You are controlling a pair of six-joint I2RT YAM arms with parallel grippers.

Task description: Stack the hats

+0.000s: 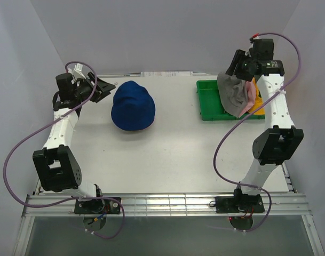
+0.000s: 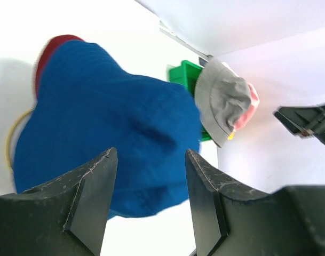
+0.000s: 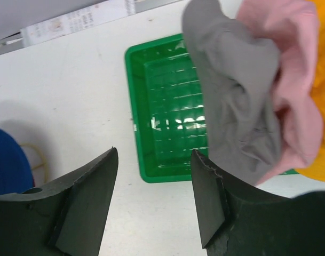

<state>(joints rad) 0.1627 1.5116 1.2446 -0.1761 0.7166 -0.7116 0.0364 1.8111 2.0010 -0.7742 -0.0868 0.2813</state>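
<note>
Lying domed, blue hat, red hat beneath

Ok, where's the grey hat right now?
Top view, far right: the grey hat lies against the pink hat, over the green tray.

The left arm and the right arm have white tubes and black joints. A long purple cable loops off each. The left claw has black fingers with scratched edges.
</note>
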